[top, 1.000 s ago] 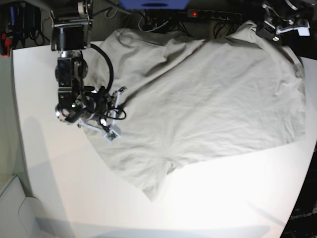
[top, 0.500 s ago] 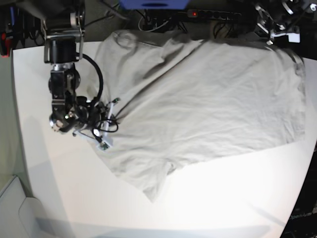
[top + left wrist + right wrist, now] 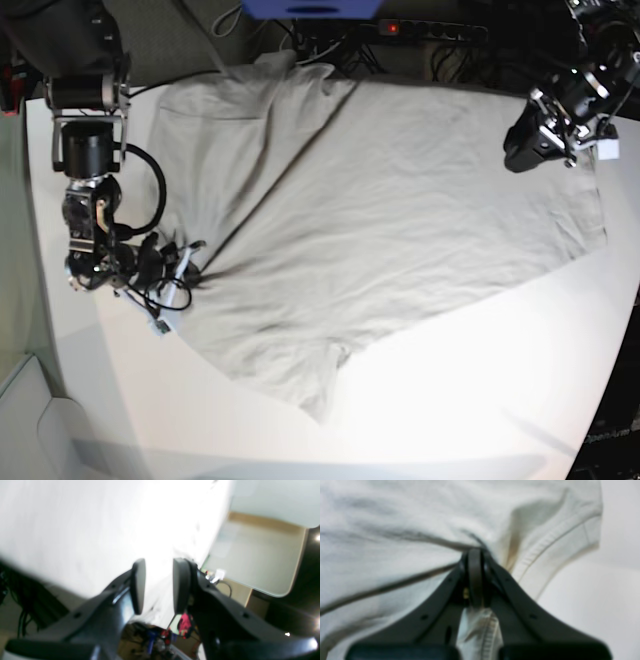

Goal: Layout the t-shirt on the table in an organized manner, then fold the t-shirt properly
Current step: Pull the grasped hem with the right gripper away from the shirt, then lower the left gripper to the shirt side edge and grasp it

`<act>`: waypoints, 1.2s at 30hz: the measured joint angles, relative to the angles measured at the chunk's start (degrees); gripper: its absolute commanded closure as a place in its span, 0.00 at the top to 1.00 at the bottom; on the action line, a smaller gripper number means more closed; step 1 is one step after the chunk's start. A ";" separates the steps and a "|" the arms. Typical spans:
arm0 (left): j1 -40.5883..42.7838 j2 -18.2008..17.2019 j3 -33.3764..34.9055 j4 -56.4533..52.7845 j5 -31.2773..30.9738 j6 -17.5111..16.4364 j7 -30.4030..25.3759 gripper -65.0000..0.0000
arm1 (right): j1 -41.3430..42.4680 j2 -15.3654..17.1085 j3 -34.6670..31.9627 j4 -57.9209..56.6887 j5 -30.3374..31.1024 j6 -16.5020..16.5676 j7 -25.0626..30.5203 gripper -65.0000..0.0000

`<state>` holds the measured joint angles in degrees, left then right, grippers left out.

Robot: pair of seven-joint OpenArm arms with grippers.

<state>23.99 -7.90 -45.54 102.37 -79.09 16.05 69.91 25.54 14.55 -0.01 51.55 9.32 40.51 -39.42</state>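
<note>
Jaws of the right gripper (image 3: 475, 580) are clenching the wrinkled grey-beige cotton t-shirt (image 3: 400, 220), dragging it flatter across the white bench (image 3: 450, 400), while the left gripper (image 3: 156, 585) is hanging released.

T-shirt (image 3: 400, 210) spread on table (image 3: 450, 400)

Both wrist views blur — t-shirt (image 3: 400, 210) top edge runs behind dark clutter.

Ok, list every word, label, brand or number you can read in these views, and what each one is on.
No text can be read anywhere.
The t-shirt is plain, no print.
The table carries no markings.
Faint marks at the base view's lower right corner are too small and dim to read.
</note>
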 measured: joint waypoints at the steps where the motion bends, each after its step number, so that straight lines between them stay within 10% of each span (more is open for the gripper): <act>1: -0.76 0.17 -1.03 -1.49 0.04 0.00 0.26 0.28 | 0.20 0.22 0.00 0.00 -0.17 0.00 -0.44 0.00; 18: -3.96 0.26 -11.34 -9.11 2.51 0.22 0.11 0.28 | 7.45 1.62 -0.02 -0.37 -2.91 0.13 -3.80 0.00; 27: -13.79 0.98 -11.78 -10.82 15.13 0.85 0.44 0.28 | 5.66 -0.33 0.07 -0.39 -2.89 0.13 -3.56 0.00; 36: -18.32 2.71 -11.98 -10.91 29.79 0.87 0.39 0.01 | 2.21 -0.24 0.00 4.68 -2.95 0.15 -4.00 0.00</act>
<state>5.67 -5.19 -57.52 91.46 -49.30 16.93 70.30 27.75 14.31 -0.01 56.23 6.37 40.66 -43.42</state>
